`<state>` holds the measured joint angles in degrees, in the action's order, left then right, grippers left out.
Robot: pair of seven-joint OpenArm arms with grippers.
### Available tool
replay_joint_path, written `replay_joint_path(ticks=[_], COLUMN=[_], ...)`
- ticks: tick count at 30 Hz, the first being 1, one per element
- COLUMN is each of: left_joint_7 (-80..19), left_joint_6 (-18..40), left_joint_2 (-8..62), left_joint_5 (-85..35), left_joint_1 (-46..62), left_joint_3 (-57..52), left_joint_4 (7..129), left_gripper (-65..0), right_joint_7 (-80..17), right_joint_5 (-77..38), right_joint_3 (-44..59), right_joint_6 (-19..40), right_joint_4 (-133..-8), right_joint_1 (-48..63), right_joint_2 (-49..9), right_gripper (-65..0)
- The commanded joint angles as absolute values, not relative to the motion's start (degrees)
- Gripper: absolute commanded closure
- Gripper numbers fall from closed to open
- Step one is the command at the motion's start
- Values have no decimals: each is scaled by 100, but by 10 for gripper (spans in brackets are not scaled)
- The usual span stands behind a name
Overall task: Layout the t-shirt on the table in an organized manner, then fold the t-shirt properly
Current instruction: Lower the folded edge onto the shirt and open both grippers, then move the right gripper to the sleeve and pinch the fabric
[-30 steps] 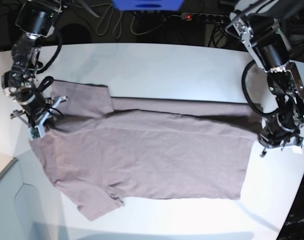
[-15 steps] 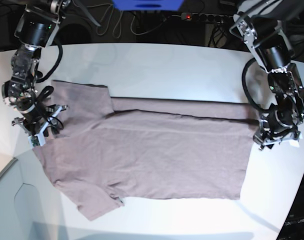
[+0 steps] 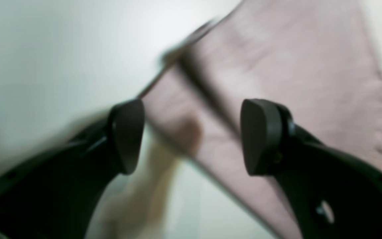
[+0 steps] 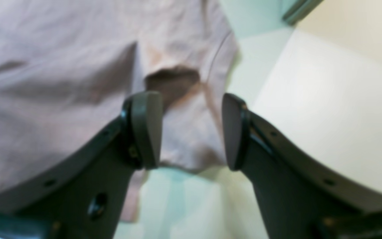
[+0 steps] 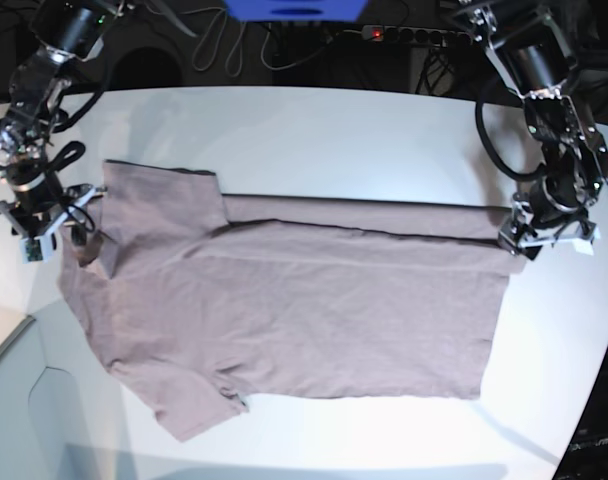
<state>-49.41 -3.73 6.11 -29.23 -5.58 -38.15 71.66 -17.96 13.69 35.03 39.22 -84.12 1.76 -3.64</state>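
Observation:
The mauve-grey t-shirt (image 5: 304, 310) lies spread across the white table (image 5: 334, 140), neck end to the view's left, with its far long side folded over. My right gripper (image 5: 69, 225) hovers at the shirt's left end by the upper sleeve. In the right wrist view it (image 4: 191, 131) is open above a creased edge of the t-shirt (image 4: 61, 83), gripping nothing. My left gripper (image 5: 534, 240) is over the hem's far corner at the right. Seen from its wrist camera, it (image 3: 192, 137) is open, and the t-shirt (image 3: 293, 59) is blurred below it.
A power strip (image 5: 404, 35) and cables lie behind the table, beside a blue object (image 5: 294, 8). The table's curved edge runs down the right side. A pale grey panel (image 5: 24, 420) sits at the lower left, off the tabletop.
Both grippers were shut at the shirt's ends and have opened, letting the cloth go. Each has drawn back toward the far side. The shirt's ends have shifted a little; the rest lies as before.

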Motion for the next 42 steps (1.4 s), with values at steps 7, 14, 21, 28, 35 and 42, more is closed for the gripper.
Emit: replay_joint_path(ticks=[7,14,21,28,35,42], left_joint_7=[-4848,-4848,-4848,-4840,-4840,-4840], left_joint_6=[-338,-347,-347,-338,-338,-338], left_joint_2=[716,716,725,910,927,927], left_joint_5=[-2967,-2958,-2958,-2958,-2958,-2958], left_joint_1=[-822,-884,-875,-919,-919,-875], left_joint_3=[-3776,-3776,-3802,-3776,-3776,-3793], left_joint_4=[6835,6624,6554,6088,6070,6097], left_gripper=[-440,-434,-224,-122,-5,0], right_joint_7=[-1675,-1666,-1666,-1657,-1666,-1657], right_joint_5=[1297,1297,1297,1297,1297,1297], right_joint_3=[3512,3512,3521,3873,4004,4338], right_joint_6=[4000,4000,4000,4000,4000,4000], right_joint_4=[-8523,-8523,-8523,-8523,-8523,-8523], right_joint_1=[224,286,286,277,286,277], right_joint_2=[-409,-409,-418,-418,-435,-444], right_gripper=[-297,-296,-296,-296,-296,-298])
